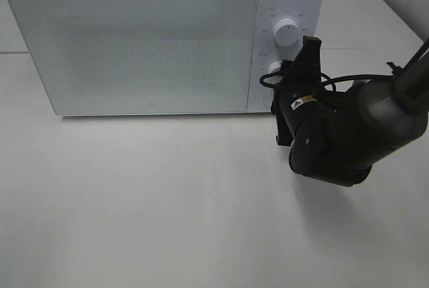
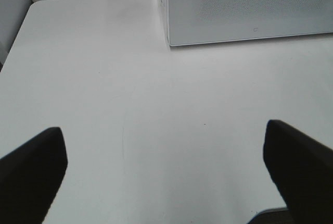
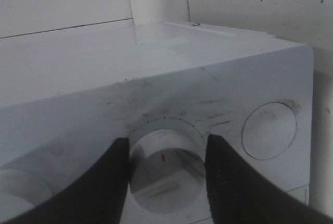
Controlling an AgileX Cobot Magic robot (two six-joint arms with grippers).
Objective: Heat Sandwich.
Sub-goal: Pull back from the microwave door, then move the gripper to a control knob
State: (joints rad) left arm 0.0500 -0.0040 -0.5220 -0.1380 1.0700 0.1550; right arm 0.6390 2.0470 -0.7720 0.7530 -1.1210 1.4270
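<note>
The right arm (image 1: 365, 117) comes in from the right edge and bends at the wrist toward the control panel of the white microwave (image 1: 134, 40), its bulky dark body hanging over the table (image 1: 167, 201) just in front of the oven's right end. The right gripper (image 3: 167, 141) is half closed, and its two black fingers (image 3: 117, 177) hug the sides of the lower knob (image 3: 166, 174), pinching it. The upper knob (image 1: 287, 32) stands free just above, and a flat round button (image 3: 269, 130) sits on the other side of the gripped knob. The left gripper (image 2: 164, 130) hangs low over bare tabletop with its fingers spread wide and nothing between them, well apart from the microwave's near corner. The door is shut and its frosted front hides the inside, so I cannot see the sandwich from any view. White tabletop runs wide and open along the front of the oven and to its left.
</note>
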